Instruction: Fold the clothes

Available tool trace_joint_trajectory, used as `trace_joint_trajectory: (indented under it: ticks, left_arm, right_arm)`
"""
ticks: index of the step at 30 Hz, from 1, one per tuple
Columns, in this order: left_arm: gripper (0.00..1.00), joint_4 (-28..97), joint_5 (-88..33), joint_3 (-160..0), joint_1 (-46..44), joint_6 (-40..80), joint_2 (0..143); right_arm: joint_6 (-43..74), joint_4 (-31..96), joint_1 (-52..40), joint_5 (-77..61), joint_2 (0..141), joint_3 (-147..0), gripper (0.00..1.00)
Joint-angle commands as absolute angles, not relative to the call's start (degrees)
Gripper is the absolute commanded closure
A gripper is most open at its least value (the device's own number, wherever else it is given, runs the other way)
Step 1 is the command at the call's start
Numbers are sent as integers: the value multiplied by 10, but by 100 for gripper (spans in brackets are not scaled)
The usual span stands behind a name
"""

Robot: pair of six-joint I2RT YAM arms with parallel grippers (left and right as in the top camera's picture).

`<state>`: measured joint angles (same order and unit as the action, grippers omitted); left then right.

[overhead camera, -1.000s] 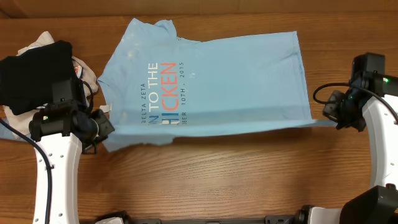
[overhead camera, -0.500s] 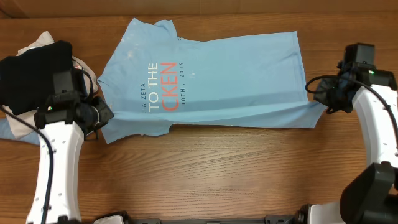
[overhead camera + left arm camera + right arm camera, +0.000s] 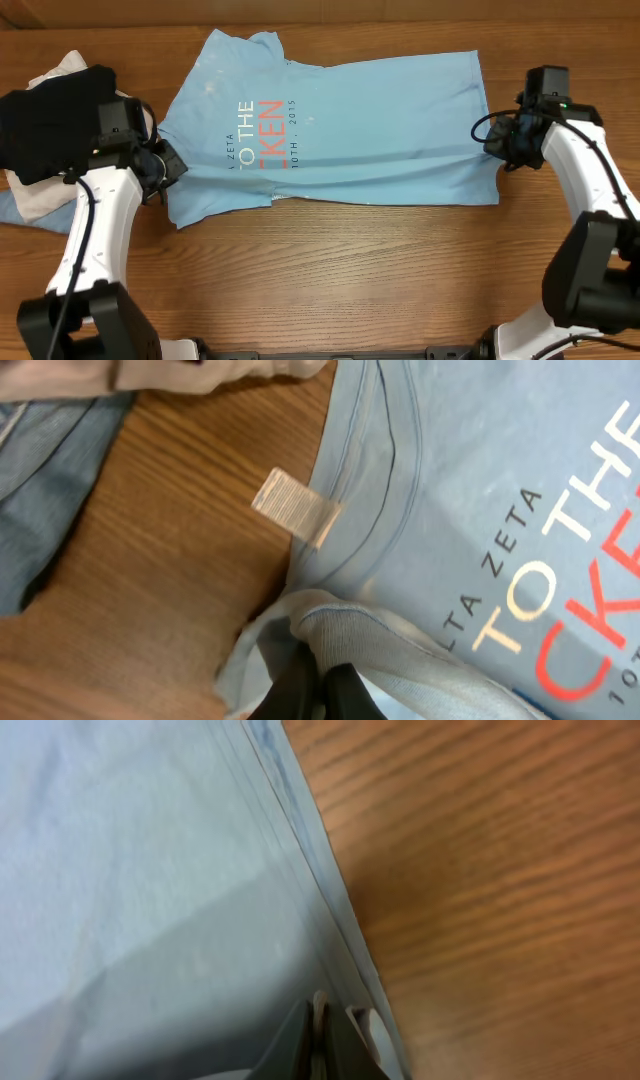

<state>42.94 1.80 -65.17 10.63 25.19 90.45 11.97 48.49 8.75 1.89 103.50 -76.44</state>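
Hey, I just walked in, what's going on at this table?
Two robot arms are folding a light blue T-shirt on the table. The left fingers pinch one end of its near edge and the right fingers pinch the other, both shut on the cloth. That edge is doubled over the lower lettering. A black garment lies at the left.

left gripper (image 3: pixel 316 678) bottom centre, clamped on light-blue T-shirt (image 3: pixel 480 490) edge | size tag (image 3: pixel 295 508) mid-frame | denim (image 3: pixel 50 470) upper left
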Motion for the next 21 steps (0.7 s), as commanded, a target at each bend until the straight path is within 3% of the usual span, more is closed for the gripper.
trace_joint_trajectory:
  ticks: [1, 21]
  left_arm:
    - [96, 408, 27, -649, 108, 260, 926]
    - [95, 311, 0, -650, 96, 260, 992]
  right_arm:
    - [117, 460, 83, 22, 1039, -765, 95]
    - [118, 386, 83, 11, 1039, -764, 94]
